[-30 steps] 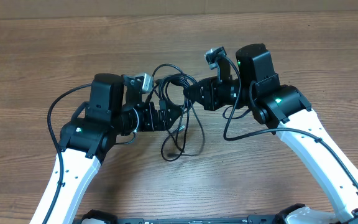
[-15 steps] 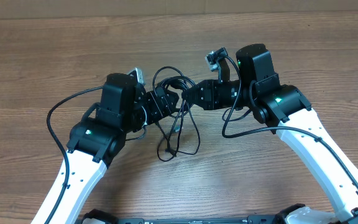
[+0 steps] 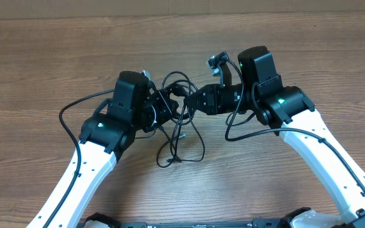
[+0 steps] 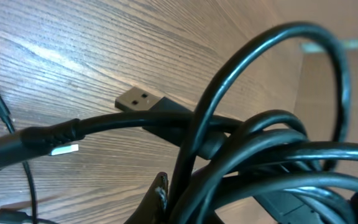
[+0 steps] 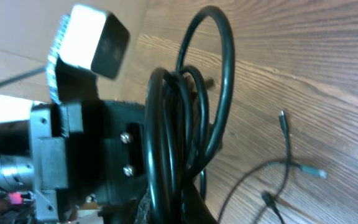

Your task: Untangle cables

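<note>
The left claw (image 3: 168, 105) is closed on the cables (image 3: 181, 95) and grips the bundled strands at its tips. The right claw (image 3: 194, 101) is clamped on the same bundle, directly opposite the left claw and just beside its tips. Between the two claws the cables form a tight cluster of loops, and one loop arches beyond the tips. On the near side of the claws, slack loops trail down onto the worktop (image 3: 296, 57). In the left wrist view, a flat plug (image 4: 139, 99) lies just ahead of the left claw. In the right wrist view, thin strands with small connectors (image 5: 283, 118) lie on the worktop ahead of the right claw.
</note>
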Available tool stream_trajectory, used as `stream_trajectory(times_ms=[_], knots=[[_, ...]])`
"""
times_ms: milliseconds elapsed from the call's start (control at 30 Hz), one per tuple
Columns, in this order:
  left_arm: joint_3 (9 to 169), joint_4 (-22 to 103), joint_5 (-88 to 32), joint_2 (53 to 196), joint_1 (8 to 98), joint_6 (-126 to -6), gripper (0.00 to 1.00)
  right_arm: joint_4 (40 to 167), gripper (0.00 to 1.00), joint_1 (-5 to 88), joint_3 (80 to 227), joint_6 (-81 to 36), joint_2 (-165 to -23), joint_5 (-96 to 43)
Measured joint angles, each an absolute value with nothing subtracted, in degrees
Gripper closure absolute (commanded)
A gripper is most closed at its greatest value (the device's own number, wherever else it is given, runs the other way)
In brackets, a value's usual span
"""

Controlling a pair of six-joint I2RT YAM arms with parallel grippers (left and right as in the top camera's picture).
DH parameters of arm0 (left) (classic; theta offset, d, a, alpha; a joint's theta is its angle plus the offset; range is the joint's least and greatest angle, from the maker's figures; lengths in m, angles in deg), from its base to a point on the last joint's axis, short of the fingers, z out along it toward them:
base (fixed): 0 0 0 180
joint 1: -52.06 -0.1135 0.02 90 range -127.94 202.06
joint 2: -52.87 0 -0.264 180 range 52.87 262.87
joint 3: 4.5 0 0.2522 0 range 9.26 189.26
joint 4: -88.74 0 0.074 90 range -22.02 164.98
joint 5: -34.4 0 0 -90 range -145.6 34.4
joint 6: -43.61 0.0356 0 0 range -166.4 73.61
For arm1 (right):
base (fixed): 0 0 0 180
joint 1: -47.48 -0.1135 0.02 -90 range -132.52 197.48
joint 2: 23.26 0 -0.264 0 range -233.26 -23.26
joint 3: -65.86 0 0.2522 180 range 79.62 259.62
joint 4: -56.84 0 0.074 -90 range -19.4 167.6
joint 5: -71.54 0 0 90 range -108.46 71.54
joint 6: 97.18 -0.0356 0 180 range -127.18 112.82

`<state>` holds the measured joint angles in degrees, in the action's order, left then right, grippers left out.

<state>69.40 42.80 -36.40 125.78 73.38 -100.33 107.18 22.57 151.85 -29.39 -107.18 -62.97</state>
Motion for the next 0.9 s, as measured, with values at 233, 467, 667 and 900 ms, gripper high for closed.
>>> stream_trajectory(times_ms=[233,467,667,900], knots=[[68.8,42.0,-29.9,123.6,71.1,-87.0,0.96,117.5,0.96,21.8,152.5,-20.9,-107.2,-56.1],[68.4,41.5,-23.5,121.5,70.0,-73.2,0.96,123.2,0.73,21.1,153.5,-17.7,-106.7,-46.1],[68.4,38.9,-21.7,120.8,67.9,-66.8,0.96,125.3,0.50,22.1,153.0,-18.0,-106.7,-32.4],[68.4,37.2,-21.7,119.9,67.1,-63.7,0.96,121.7,0.44,23.0,152.8,-18.4,-106.7,-25.8]])
